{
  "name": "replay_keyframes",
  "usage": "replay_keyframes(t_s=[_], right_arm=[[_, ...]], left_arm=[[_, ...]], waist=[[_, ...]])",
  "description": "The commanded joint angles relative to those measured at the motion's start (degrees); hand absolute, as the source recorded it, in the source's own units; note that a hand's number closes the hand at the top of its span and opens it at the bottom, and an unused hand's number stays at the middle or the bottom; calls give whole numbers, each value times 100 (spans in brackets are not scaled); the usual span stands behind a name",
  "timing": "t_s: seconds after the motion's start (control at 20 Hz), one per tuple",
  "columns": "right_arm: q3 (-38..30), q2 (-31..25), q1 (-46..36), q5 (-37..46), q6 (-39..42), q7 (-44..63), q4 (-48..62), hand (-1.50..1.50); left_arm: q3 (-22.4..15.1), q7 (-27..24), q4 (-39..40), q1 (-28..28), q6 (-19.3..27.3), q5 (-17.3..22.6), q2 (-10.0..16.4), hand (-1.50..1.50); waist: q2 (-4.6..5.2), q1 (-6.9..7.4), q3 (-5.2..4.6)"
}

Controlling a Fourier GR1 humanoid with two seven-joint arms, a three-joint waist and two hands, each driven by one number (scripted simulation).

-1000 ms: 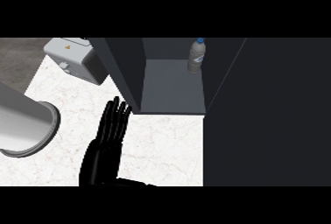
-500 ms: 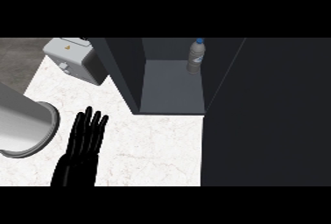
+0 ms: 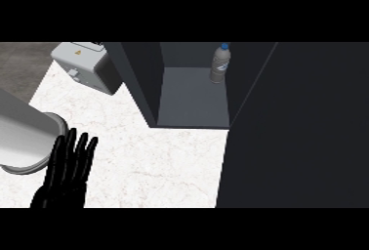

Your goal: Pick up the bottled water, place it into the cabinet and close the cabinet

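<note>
Leftward my left hand (image 3: 69, 168) has slid, toward the worktop (image 3: 158, 156) left edge, fingers (image 3: 72, 144) straight, empty. The bottled water (image 3: 220, 63) stands at the back of the cabinet (image 3: 191, 105); next I'd swing the door (image 3: 302, 127) shut.

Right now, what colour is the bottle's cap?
The bottled water cap is blue, best seen in the head view.

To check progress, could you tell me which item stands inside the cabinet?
The bottled water, upright in the cabinet's back right corner; the pale grey box sits outside it, on the counter.

Clear blue-capped bottled water (image 3: 220, 64) upright at back of open dark cabinet (image 3: 194, 105).
</note>
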Motion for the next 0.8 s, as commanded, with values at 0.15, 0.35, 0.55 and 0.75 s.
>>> replay_keyframes(t_s=[0.15, 0.35, 0.55, 0.75], right_arm=[[1296, 602, -1127, 1069, -278, 879, -325, 150], [1539, 771, -1708, 1195, -634, 1271, -138, 150], [1495, 771, -2533, 1080, -1034, 1511, 228, 150], [1525, 764, -2984, 1122, -1173, 1647, 443, 150]], left_arm=[[275, -134, -195, 427, -459, 320, 279, -150], [450, -279, -185, 629, -511, 334, 350, -150], [660, -262, -206, 678, -777, 486, 556, -150], [634, -238, -325, 758, -864, 517, 605, -150]], waist=[[4, 134, -23], [-14, 106, -24], [38, 170, -25], [20, 163, -23]])
